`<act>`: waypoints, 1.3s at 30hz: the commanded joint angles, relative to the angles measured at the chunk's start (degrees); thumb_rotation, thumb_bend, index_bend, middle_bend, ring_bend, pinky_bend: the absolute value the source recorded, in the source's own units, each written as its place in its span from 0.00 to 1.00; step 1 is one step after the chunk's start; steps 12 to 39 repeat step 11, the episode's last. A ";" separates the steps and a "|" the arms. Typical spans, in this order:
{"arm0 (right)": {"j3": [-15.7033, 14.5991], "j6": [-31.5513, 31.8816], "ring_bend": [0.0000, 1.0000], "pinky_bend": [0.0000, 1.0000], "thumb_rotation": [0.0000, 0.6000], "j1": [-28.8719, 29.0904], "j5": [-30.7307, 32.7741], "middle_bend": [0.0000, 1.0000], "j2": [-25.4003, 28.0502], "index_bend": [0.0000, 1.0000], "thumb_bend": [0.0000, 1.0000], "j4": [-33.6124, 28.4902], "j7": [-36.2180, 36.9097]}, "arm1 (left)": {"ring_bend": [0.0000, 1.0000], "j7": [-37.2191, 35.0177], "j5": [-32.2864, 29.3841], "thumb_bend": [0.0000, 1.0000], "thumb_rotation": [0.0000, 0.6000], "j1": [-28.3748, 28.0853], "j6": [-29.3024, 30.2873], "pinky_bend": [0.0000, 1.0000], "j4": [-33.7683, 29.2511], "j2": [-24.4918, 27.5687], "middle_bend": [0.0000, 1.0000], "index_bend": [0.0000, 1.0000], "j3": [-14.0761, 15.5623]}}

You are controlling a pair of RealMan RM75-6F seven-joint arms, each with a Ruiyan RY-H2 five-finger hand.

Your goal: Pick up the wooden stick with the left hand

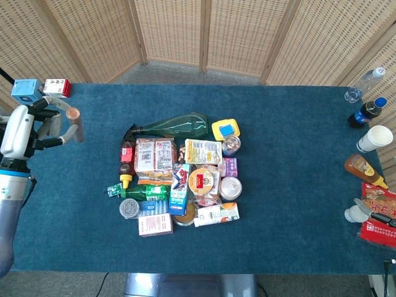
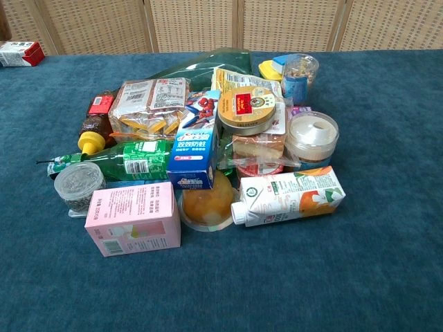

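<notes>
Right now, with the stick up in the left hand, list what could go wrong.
The left hand holds the wooden stick near one end, seen almost end-on, so it might pivot or slip. The blue box and red-and-white box sit close behind; a swing there could knock them.

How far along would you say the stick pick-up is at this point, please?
The pick-up looks essentially done: the left hand grips the wooden stick and holds it up, clear of the blue table and off to the side of the grocery pile. The stick stands nearly end-on to the head camera. Little seems left beyond holding it steady. The right hand is not in view.
</notes>
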 commanded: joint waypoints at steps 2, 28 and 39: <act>-0.01 -0.21 0.00 0.00 0.79 0.10 -0.02 0.08 0.11 0.01 0.11 -0.10 -0.15 | 1.00 -0.82 0.48 0.63 1.00 0.69 0.67 0.76 -0.87 1.08 0.89 0.81 -0.40; 0.02 -0.23 0.00 0.00 0.79 0.05 0.02 0.08 0.31 0.01 0.11 -0.20 -0.09 | 1.00 -1.77 1.25 0.62 1.00 1.38 1.55 0.76 -2.02 2.26 0.89 0.81 -0.52; 0.02 -0.23 0.00 0.00 0.79 0.05 0.02 0.08 0.31 0.01 0.11 -0.20 -0.09 | 1.00 -1.77 1.25 0.62 1.00 1.38 1.55 0.76 -2.02 2.26 0.89 0.81 -0.52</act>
